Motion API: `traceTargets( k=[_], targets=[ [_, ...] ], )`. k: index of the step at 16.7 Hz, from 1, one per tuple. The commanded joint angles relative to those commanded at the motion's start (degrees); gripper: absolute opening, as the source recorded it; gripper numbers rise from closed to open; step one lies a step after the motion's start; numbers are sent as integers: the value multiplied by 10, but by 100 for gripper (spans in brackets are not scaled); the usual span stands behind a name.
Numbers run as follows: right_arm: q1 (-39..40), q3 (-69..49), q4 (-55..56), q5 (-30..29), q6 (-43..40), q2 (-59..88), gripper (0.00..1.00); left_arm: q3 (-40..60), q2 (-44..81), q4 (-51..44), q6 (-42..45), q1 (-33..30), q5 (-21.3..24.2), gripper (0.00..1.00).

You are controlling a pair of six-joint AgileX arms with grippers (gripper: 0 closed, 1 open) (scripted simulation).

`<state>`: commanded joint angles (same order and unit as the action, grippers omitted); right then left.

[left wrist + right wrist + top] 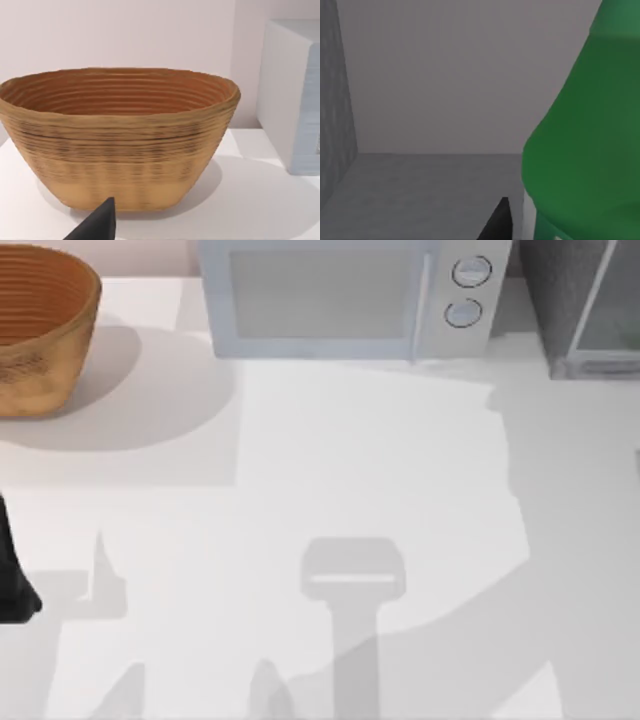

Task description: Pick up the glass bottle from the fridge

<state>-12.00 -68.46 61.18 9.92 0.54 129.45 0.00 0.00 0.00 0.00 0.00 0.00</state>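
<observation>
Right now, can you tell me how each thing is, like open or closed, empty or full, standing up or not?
Basket: upright on the table, empty as far as its inside shows.
Microwave: door closed.
Fridge: its glassy door panel angles away from the dark body, so it looks open.
Glass bottle: standing inside a grey-walled space, very near the right gripper's finger; no grip to be seen.
Left arm: at the table's left edge.

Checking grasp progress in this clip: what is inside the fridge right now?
The right wrist view looks into the fridge: the glass bottle stands close against a pale back wall, with a black fingertip beside it. The bottle hides whatever is behind it.
</observation>
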Motion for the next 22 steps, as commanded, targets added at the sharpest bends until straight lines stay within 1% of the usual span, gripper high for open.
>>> traceTargets(
  k=[1,10,17,22],
  targets=[
    [0,0,0,0,0,0,0,0,0,0,0,0,0,100],
    [-1,0,-2,0,1,-2,0,0,0,0,0,0,0,100],
    [-1,-16,-90,1,2,-71,0,0,0,0,0,0,0,100],
    [-2,-14,-90,2,2,-74,0,0,0,0,0,0,0,100]
  ],
)
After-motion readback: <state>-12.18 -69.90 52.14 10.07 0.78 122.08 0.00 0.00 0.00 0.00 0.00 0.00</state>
